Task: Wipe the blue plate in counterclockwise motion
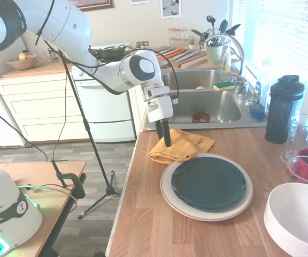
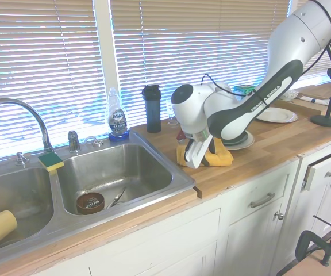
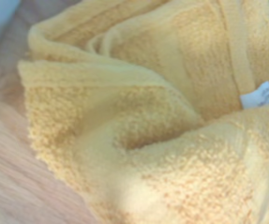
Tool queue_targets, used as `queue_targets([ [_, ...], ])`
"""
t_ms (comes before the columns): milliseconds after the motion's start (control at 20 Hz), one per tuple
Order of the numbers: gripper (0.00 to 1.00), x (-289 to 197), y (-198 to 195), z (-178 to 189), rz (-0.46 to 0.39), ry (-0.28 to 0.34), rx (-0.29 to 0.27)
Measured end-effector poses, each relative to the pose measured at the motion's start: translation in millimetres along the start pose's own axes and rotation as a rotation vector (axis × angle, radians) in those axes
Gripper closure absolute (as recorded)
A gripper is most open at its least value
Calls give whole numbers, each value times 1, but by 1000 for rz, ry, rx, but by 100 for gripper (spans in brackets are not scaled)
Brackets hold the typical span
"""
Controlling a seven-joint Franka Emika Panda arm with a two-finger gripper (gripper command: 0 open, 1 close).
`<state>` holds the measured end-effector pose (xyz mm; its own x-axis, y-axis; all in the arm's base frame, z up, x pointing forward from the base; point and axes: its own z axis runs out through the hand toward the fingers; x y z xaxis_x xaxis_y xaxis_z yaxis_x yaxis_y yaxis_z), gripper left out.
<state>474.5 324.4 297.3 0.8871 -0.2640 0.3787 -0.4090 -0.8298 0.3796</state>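
Jaws point(image 1: 164, 140) apparently pinch yellow towel point(image 1: 183, 145) beside blue plate point(image 1: 209, 183).

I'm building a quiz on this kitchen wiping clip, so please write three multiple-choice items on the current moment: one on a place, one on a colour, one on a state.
1. Where does the blue plate sit?
A. In the sink
B. On a larger cream plate
C. Inside the white bowl

2. What colour is the towel beside the plates?
A. Yellow
B. Green
C. Red

3. What is the gripper doing?
A. Resting on the blue plate
B. Hanging over the sink
C. Fingers down on the towel

Answers:
1. B, a cream rim rings the dark plate in the first exterior view.
2. A, the wrist view is filled with yellow terry cloth.
3. C, both exterior views show the fingertips down in the crumpled towel, clear of the plate.
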Motion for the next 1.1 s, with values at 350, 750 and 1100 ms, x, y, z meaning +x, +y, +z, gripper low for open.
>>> queue_targets([
  [350,100,10,3,8,32,-29,21],
  [750,100,30,35,9,196,-169,139],
  [1100,100,30,111,-20,249,-168,212],
])
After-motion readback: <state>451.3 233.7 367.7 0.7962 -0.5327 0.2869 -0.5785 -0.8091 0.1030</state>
